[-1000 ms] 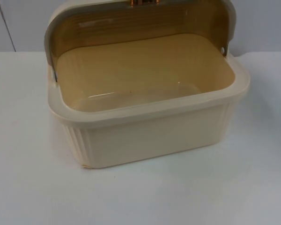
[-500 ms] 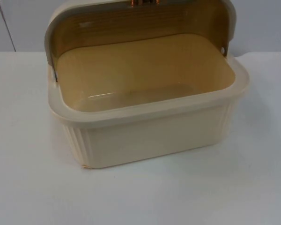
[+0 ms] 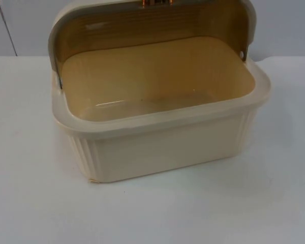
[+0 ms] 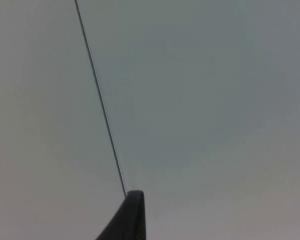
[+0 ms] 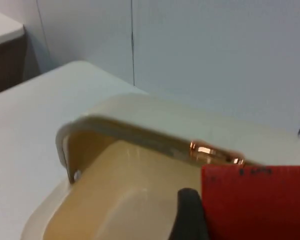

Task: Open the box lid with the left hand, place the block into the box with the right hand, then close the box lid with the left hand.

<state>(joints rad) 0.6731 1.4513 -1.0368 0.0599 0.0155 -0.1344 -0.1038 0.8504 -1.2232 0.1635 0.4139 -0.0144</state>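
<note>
Cream plastic forms the box (image 3: 162,147), which sits on the white worktop (image 3: 35,203) near the grey partition wall (image 3: 25,25). Its sides are ribbed and its inner floor is a warmer yellow with nothing lying on it. The lid (image 3: 152,23) is swung up and back, standing over the rear edge of the box, with a copper-coloured handle (image 3: 155,2) at its upper rim.

From the right wrist view, the right tool (image 5: 190,220) faces the open box (image 5: 115,200), the raised lid (image 5: 140,125) and its copper handle (image 5: 215,154). A red block (image 5: 257,200) sits right beside the one black fingertip visible there, so the right tool seems to be pinching the block, though the second finger cannot be seen.

From the left wrist view, the left tool (image 4: 127,220) points at the plain grey partition wall (image 4: 205,100), away from the box. One black fingertip is visible, and whether this tool is spread or pressed together cannot be told.
</note>
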